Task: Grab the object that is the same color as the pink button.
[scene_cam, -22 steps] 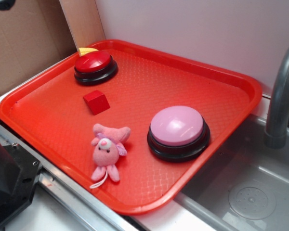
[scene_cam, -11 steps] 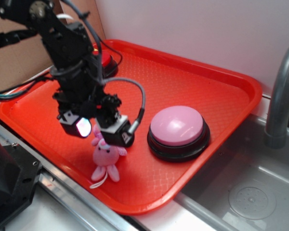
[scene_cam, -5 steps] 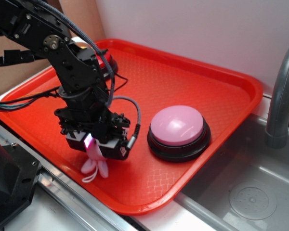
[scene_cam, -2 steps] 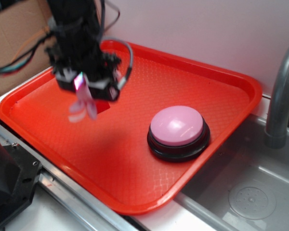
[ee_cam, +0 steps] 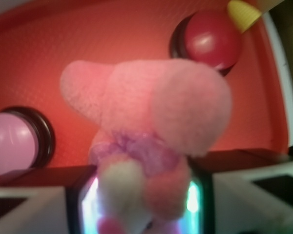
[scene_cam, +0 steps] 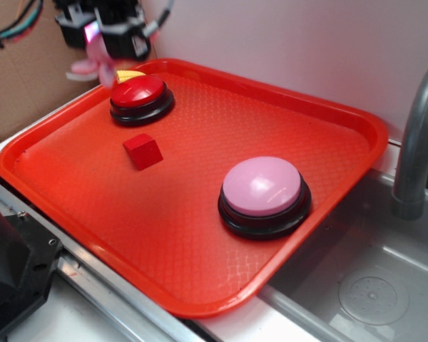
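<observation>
- The gripper [scene_cam: 100,39] was up at the top left of the exterior view, above the far left corner of the red tray [scene_cam: 285,114], clamped on the pink plush animal [scene_cam: 93,64].
- The plush hung off the tray completely, dangling under the gripper, a bit blurry, just up and left of the red button [scene_cam: 141,96].
- In the wrist view the plush [ee_cam: 151,126] filled most of the picture, pinched between the two fingers [ee_cam: 83,204] at the bottom, legs flopped out wide.
- The pink button [scene_cam: 262,191] sat on the right half of the tray on its black base, well apart from the plush. The wrist view caught it at the left edge [ee_cam: 12,144].
- The red cube [scene_cam: 143,151] sat on the tray between the two buttons, closer to the red one.
- A small yellow thing [scene_cam: 128,74] poked out behind the red button, touching or nearly touching it; couldn't tell what it was.
- Grey faucet [scene_cam: 417,135] and a sink [scene_cam: 371,285] were off to the right of the tray, and brown cardboard [scene_cam: 28,78] stood behind the left side.
</observation>
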You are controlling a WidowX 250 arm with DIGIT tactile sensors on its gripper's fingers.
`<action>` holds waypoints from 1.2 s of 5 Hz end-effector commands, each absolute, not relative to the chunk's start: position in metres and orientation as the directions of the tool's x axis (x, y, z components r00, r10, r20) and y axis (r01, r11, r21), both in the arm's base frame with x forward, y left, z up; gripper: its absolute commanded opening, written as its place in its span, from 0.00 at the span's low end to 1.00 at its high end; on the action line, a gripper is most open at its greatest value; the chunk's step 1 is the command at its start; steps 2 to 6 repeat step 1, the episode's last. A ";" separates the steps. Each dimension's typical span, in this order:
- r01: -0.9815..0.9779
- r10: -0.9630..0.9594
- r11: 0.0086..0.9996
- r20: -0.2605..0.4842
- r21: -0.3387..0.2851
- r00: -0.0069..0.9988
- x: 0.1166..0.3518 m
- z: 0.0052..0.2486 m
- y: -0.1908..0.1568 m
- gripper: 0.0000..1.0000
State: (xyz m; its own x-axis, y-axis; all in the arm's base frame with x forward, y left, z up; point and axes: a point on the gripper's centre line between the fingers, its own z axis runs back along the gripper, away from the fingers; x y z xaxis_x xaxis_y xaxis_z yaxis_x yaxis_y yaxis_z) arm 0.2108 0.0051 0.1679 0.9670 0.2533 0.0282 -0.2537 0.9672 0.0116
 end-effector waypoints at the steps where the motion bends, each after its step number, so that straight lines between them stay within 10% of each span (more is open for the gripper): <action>1: -0.380 0.379 0.925 0.109 -0.012 0.919 0.204 0.196 0.032 0.00; 6: -0.380 0.379 0.925 0.109 -0.012 0.919 0.204 0.196 0.032 0.00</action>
